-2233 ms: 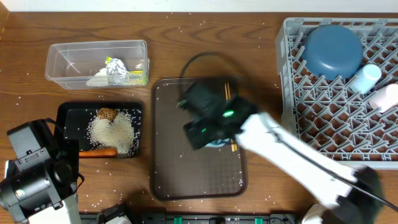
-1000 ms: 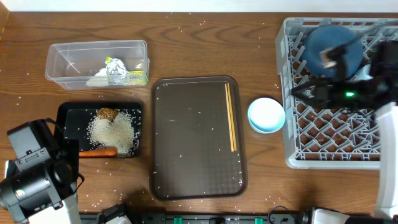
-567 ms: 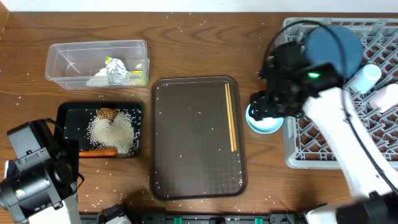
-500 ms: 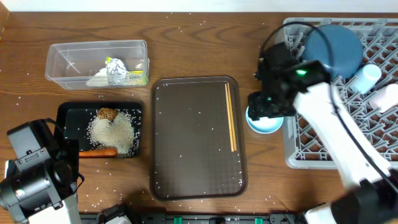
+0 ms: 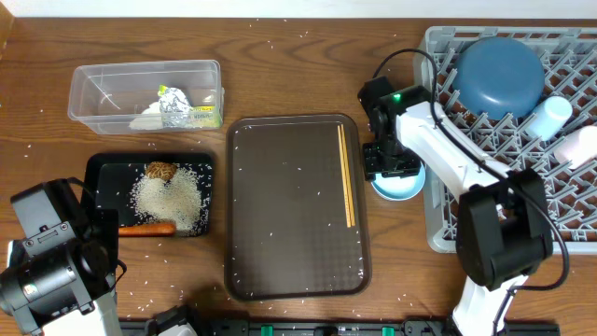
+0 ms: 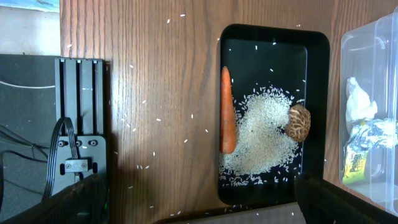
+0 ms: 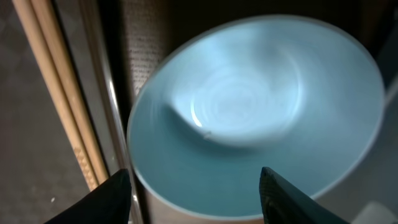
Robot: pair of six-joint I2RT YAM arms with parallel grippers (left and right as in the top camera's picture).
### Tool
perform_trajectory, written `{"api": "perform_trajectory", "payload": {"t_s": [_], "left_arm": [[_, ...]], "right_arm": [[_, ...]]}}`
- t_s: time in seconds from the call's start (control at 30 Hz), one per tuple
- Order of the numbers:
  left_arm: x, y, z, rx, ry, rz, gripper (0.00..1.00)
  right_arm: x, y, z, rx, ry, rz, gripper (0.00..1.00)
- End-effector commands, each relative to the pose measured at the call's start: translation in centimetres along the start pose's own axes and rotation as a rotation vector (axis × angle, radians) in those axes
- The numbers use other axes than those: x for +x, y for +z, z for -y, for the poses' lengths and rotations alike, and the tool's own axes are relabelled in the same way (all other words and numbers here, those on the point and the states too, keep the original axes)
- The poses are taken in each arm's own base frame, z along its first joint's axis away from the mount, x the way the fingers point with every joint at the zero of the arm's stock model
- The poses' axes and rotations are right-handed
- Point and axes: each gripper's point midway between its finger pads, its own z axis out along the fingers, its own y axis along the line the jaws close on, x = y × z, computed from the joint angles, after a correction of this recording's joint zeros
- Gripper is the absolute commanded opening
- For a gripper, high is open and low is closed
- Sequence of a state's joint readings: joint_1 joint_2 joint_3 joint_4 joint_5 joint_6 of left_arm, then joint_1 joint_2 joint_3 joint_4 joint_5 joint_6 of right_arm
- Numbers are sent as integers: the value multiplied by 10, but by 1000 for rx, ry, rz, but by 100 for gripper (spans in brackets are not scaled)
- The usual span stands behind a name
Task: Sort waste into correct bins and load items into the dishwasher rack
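Small bowl (image 5: 403, 187) | right jaws now astride it, grip unclear | left jaws open, unmoved

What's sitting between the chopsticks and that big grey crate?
A small pale bowl, with the right end effector poised over it; the overhead view shows it.

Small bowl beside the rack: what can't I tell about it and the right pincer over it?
- Overhead: the right pincer covers the left part of the small bowl; contact is hidden.
- Right wrist: the bowl is blurred, so fingertip height against its rim is unclear; its lower rim is just inside the frame edge.
- Overhead: the dishwasher rack runs off the right edge, cutting off the white cup.
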State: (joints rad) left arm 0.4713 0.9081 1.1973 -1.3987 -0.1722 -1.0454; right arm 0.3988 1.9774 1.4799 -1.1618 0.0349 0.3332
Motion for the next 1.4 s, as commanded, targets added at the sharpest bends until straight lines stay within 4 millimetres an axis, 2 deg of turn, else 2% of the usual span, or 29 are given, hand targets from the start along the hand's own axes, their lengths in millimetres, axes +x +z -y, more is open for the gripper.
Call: {"api": "perform_trajectory", "payload": {"t_s": [0.0, 0.53, 0.73, 0.8, 0.87, 0.97, 1.07, 1.17, 1.37], "left_arm": [[-3, 0, -3, -14, 9, 17, 98], [-3, 0, -3, -14, 9, 17, 98], [-3, 0, -3, -14, 9, 17, 98], [-3, 0, -3, -14, 9, 17, 98], [-3, 0, -3, -14, 9, 17, 98], [-3, 0, -3, -14, 9, 17, 98], [-3, 0, -3, -14, 9, 17, 98], [-3, 0, -3, -14, 9, 17, 98], [-3, 0, -3, -14, 9, 17, 98]], "right_arm": [[-1, 9, -1, 18, 9, -10, 58], [3, 54, -2, 24, 8, -25, 55], [-3, 67, -4, 9, 10, 17, 35], [-4, 68, -4, 7, 11, 22, 22], [-5, 68, -5, 5, 11, 27, 2], [-7, 66, -6, 1, 12, 36, 1], [-12, 59, -12, -31, 15, 42, 1], [-20, 38, -21, -97, 16, 64, 1], [-40, -38, -40, -336, -25, 192, 1]]}}
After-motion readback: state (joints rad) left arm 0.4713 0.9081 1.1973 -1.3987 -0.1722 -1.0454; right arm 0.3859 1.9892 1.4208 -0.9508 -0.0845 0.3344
